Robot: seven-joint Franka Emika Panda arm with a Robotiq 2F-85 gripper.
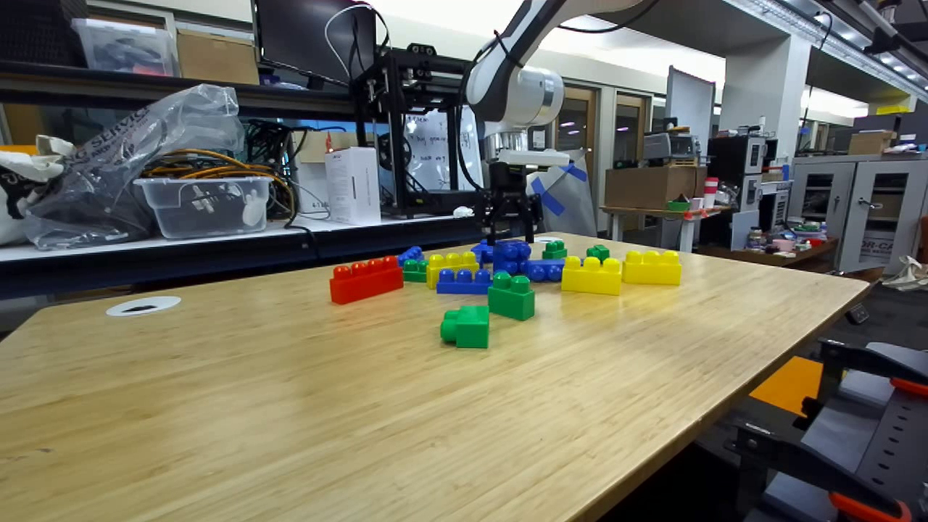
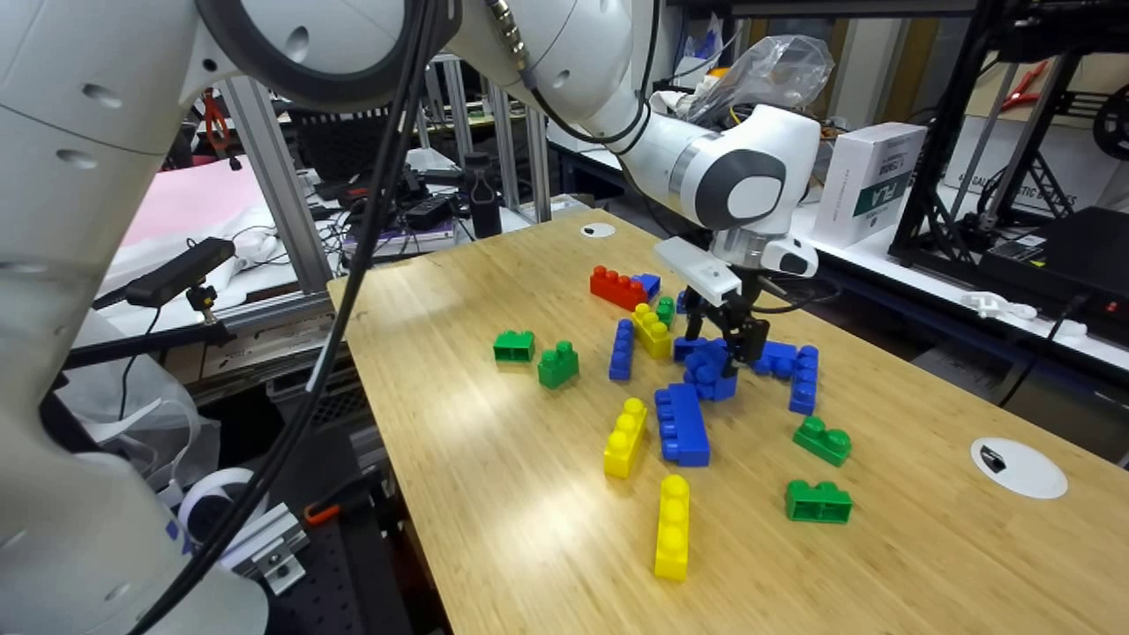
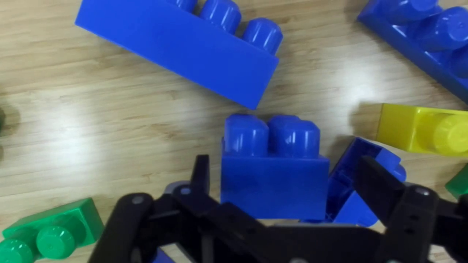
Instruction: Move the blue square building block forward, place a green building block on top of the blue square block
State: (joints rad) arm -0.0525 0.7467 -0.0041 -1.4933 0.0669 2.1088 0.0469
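Among blue bricks (image 3: 175,51) on the worktop (image 2: 494,459) sits the blue square building block (image 3: 274,186); above it hangs the end effector (image 1: 510,233), fingers (image 3: 201,175) spread wide; well apart, a green building block (image 1: 511,299) stands studs up beside another green brick (image 1: 471,328).

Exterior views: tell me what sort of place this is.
Probably a robotics lab or workshop, judging by the white jointed robot arm, the black open-framed machine resembling a 3D printer, and the white cardboard box labelled PLA.
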